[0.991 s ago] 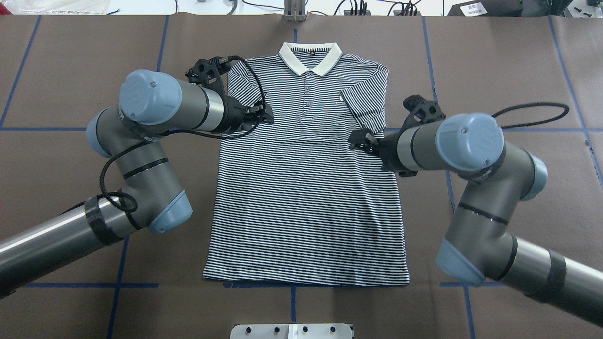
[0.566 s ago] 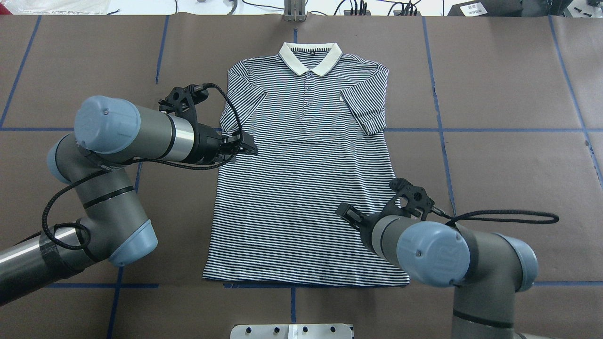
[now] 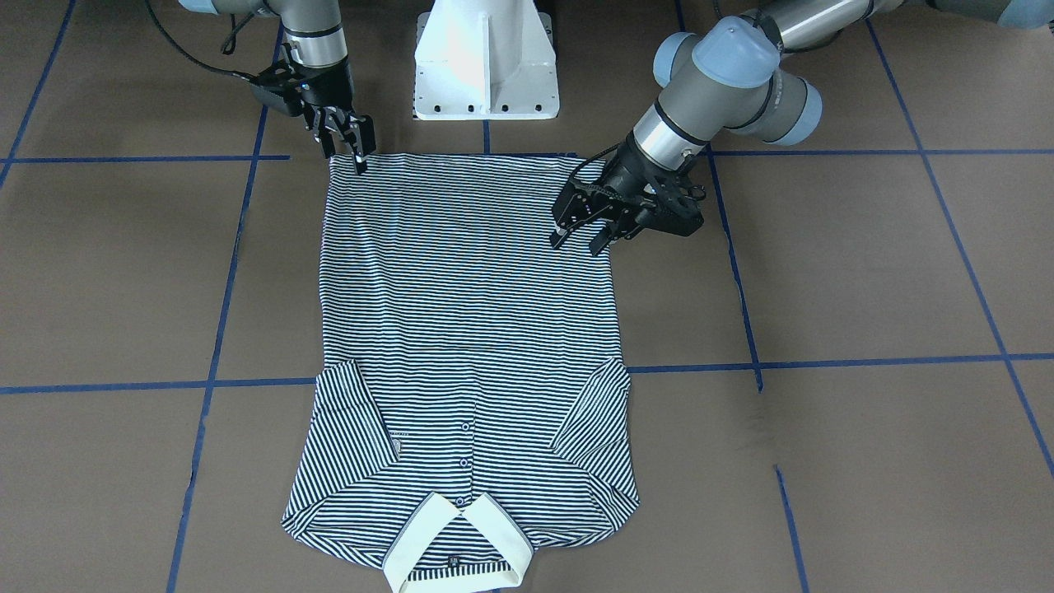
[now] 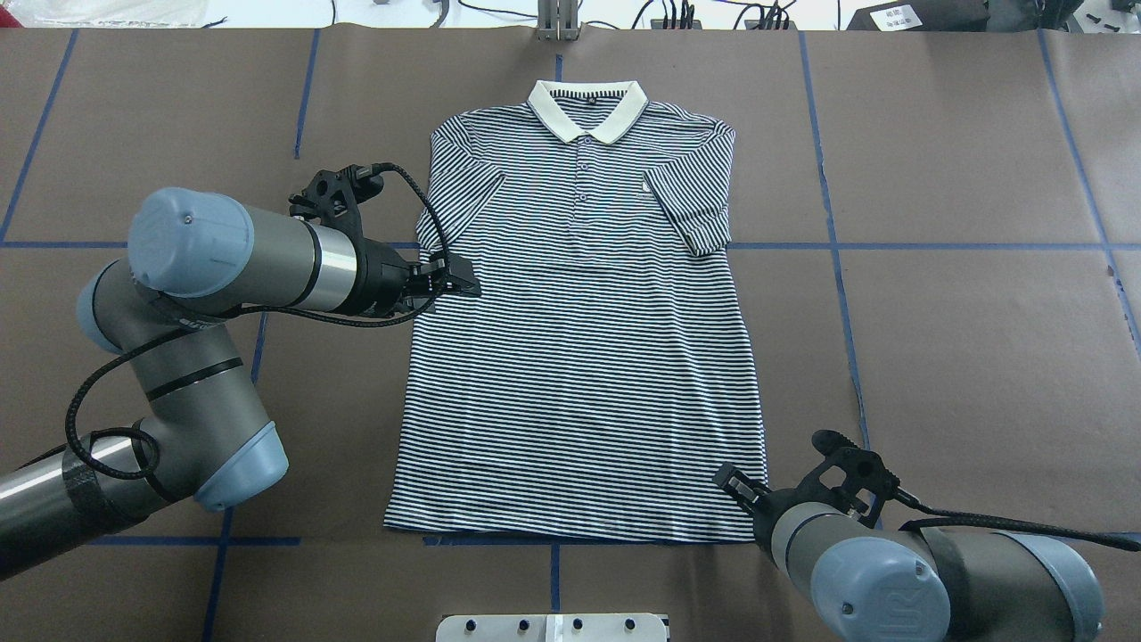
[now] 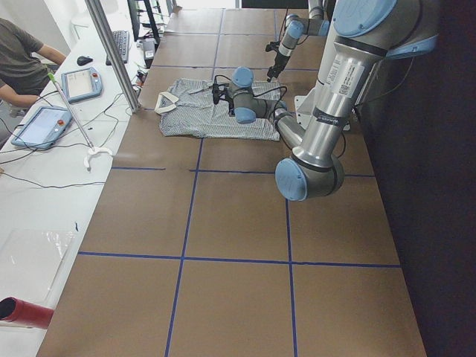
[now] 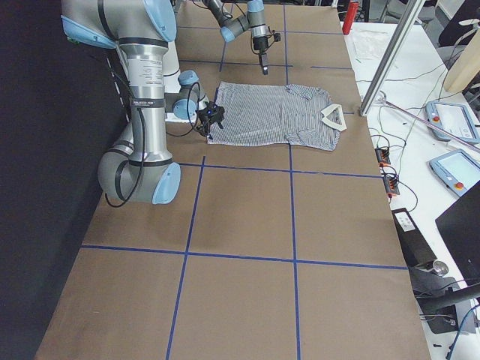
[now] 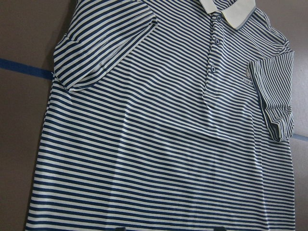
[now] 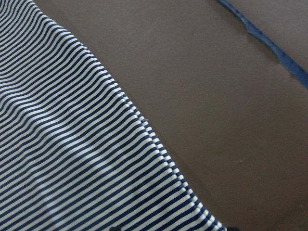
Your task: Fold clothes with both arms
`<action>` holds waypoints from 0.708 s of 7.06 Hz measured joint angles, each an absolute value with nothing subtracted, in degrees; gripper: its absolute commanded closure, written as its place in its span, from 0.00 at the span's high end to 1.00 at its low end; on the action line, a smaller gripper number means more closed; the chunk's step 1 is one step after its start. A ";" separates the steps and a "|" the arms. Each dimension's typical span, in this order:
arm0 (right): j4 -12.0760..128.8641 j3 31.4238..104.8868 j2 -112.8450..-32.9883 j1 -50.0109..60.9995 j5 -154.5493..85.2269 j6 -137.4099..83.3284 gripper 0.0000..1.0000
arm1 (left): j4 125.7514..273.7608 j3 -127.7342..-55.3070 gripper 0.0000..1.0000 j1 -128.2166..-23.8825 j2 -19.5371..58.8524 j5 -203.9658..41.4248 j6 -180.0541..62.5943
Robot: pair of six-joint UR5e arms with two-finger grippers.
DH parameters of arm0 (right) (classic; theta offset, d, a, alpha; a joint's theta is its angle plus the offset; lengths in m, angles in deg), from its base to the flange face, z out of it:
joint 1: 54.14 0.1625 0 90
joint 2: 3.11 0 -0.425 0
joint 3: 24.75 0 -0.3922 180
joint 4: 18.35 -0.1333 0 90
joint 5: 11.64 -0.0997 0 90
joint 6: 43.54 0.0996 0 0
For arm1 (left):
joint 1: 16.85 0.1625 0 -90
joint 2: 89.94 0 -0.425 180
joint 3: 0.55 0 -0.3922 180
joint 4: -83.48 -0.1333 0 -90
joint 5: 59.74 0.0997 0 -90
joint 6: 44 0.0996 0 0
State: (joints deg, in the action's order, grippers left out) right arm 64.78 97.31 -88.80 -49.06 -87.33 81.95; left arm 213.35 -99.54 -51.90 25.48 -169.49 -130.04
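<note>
- While the polo shirt point(image 3: 469, 329) lies flat and face up on the brown table point(image 3: 865, 272), the front-facing view puts its collar point(image 3: 457, 535) at the bottom and its hem toward the white pedestal point(image 3: 486, 58). Both sleeves point(image 3: 350, 428) are folded in over the chest.
- Same view: the left gripper point(image 3: 579, 241) hangs over the shirt's side edge, between sleeve and hem. Its fingers point(image 3: 562, 231) are spread, with nothing between them. The right gripper point(image 3: 346, 152) is at the opposite hem corner, jaws apart and tips down at the cloth, with no grasp visible.
- Overhead: the shirt is centred among blue tape lines point(image 4: 891, 245), collar on the far side. The left gripper is just below the folded sleeve; the right gripper is at the near hem corner.
- Exterior left: the left arm point(image 5: 327, 111) is large in the foreground and the shirt is far up the table. A person point(image 5: 22, 59) sits at the side bench. The grippers are too small to judge.
- Exterior right: the right arm point(image 6: 142, 90) is near, its gripper at the hem.
- Left wrist: stripes fill the view; the buttons point(image 7: 217, 42) and chest patch point(image 7: 246, 77) are visible.
- Right wrist: the shirt's side edge shows against bare table. Two dark tips at the bottom edge stand well apart, and I cannot tell whether they touch the cloth.
</note>
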 measured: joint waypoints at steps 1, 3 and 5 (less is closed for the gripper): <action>64.84 97.56 -89.80 -49.25 -87.17 82.15 0.79 | 213.37 -99.42 0.73 -51.86 25.49 -169.45 -130.10; 64.97 97.49 -90.28 -49.67 -87.30 82.22 0.79 | 213.38 -99.21 0.73 -51.84 25.48 -169.15 -130.11; 64.97 96.96 -90.22 -50.53 -87.47 82.23 0.78 | 213.38 -98.96 0.73 -51.84 25.44 -168.47 -130.05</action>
